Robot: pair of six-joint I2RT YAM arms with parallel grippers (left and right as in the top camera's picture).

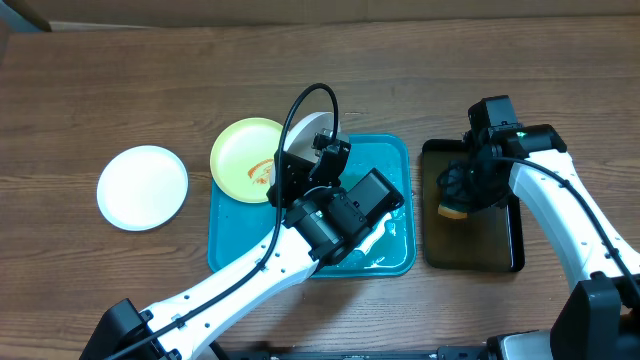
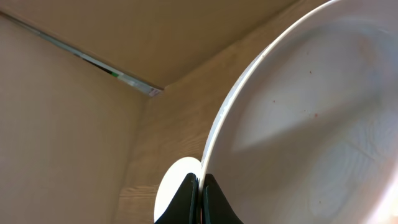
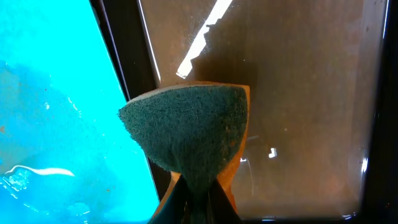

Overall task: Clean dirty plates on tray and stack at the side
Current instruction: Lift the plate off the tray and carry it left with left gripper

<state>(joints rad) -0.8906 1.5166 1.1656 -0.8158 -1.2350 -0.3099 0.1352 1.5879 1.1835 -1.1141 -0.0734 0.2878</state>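
Note:
My left gripper (image 1: 322, 150) is shut on the rim of a white plate (image 1: 308, 132) and holds it tilted on edge above the far edge of the teal tray (image 1: 395, 160). In the left wrist view the jaws (image 2: 201, 186) pinch that plate's rim (image 2: 298, 112); a few tiny red specks show on it. A pale yellow-green plate (image 1: 245, 155) with an orange smear rests half on the tray's far left corner. A clean white plate (image 1: 142, 187) lies on the table at the left. My right gripper (image 1: 462, 190) is shut on a green-and-orange sponge (image 3: 193, 134) over the black tray (image 1: 505, 250).
The teal tray's floor is wet, with water streaks (image 1: 375, 240) near its front right. The black tray holds brownish water (image 3: 298, 93). A cardboard wall (image 2: 74, 124) stands behind the table. My left arm (image 1: 250, 280) crosses the tray's front.

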